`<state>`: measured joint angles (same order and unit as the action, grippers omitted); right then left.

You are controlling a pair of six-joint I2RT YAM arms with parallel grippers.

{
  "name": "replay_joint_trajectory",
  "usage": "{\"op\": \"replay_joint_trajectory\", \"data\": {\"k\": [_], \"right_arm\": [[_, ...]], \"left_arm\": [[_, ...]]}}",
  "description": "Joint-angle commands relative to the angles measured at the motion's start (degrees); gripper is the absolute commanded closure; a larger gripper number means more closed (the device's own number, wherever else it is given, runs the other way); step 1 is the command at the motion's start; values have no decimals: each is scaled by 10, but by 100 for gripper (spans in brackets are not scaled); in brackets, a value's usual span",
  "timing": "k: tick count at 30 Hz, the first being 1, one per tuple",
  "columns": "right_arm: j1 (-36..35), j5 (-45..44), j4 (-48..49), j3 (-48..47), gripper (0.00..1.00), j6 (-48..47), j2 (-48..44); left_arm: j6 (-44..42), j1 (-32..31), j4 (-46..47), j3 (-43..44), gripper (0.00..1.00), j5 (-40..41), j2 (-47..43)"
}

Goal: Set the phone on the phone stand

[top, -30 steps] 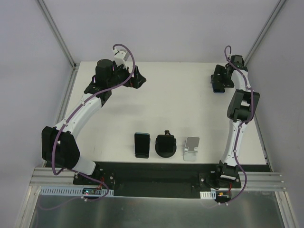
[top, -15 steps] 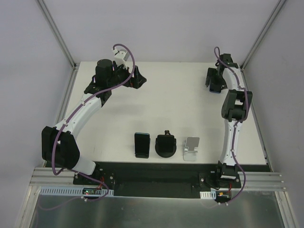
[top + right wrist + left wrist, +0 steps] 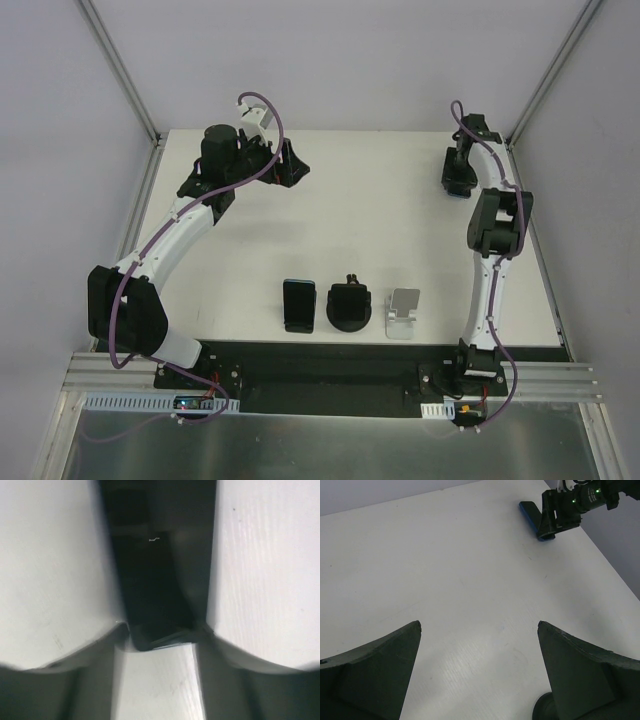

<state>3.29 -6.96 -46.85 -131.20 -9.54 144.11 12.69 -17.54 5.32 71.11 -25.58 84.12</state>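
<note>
A dark phone with a blue edge [image 3: 531, 519] lies flat at the table's back right. My right gripper [image 3: 458, 180] stands over it and covers most of it from above. In the right wrist view the phone [image 3: 150, 580] runs between the fingers, and my right gripper [image 3: 161, 627] is still closing on its near end, a fingertip on either side. Two stands sit near the front edge: a black one on a round base [image 3: 349, 306] and a silver phone stand [image 3: 403, 314]. My left gripper [image 3: 292, 166] hangs open at the back left, with nothing between its fingers [image 3: 395, 650].
A second dark phone [image 3: 298, 304] stands propped up just left of the black stand. Grey walls and a metal frame [image 3: 150, 150] close the table at the back and sides. The right arm's elbow [image 3: 498, 215] rises near the right edge.
My right gripper shifted slightly toward the front, settled over the back-right phone, and its jaws closed in on the phone's sides. The left arm has not moved.
</note>
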Motion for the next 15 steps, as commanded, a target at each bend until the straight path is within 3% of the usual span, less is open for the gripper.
{"op": "replay_joint_trajectory", "data": {"k": [1,4,9,15], "right_arm": [[0,17,-27,134,59,25,-80],[-1,27,19,261,61,52,-156],[-5,50,98,388,60,61,-249],[3,64,149,386,32,64,-281]], "left_arm": [[4,3,29,17,1,-21,-3],[4,3,29,14,1,-21,-6],[1,3,30,9,1,-18,-15],[4,3,33,11,1,-24,-11]]}}
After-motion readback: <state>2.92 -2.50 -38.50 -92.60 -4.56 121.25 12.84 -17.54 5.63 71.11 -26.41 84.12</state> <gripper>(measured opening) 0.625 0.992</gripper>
